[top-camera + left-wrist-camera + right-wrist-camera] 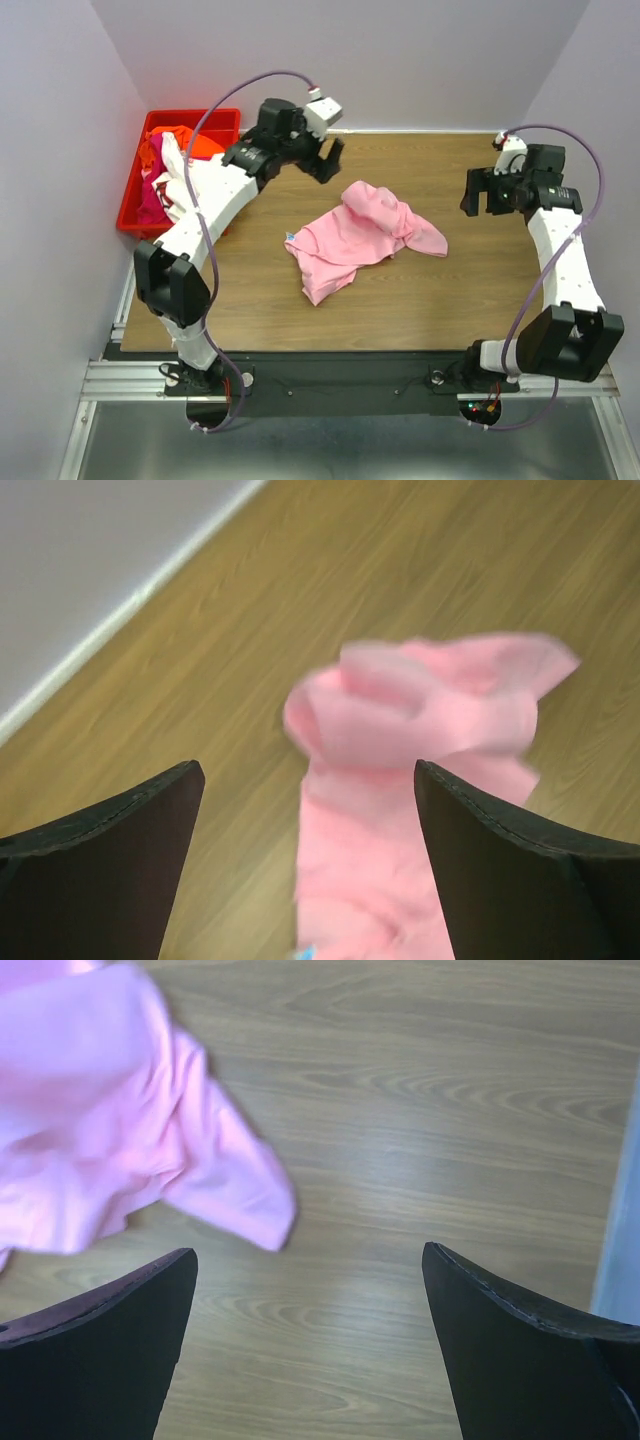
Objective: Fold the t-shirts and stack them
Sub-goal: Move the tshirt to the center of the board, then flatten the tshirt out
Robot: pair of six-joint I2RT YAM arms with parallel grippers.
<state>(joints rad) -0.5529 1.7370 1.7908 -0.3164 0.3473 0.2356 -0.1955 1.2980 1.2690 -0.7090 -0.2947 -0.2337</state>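
Overhead: the pink shirt (360, 238) lies crumpled mid-surface (450, 290), long axis near-left to far-right. My left pincer (328, 160) hovers closer, at its far edge. Left wrist: jaws wide, shirt directly ahead. Right wrist: right pincer (310, 1340) wide, empty, with the shirt's corner ahead.

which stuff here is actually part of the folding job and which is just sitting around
Job:
pink t-shirt, crumpled mid-table
heaped shirts, white, orange-red and magenta

Just there:
red bin holding that heap
wooden table
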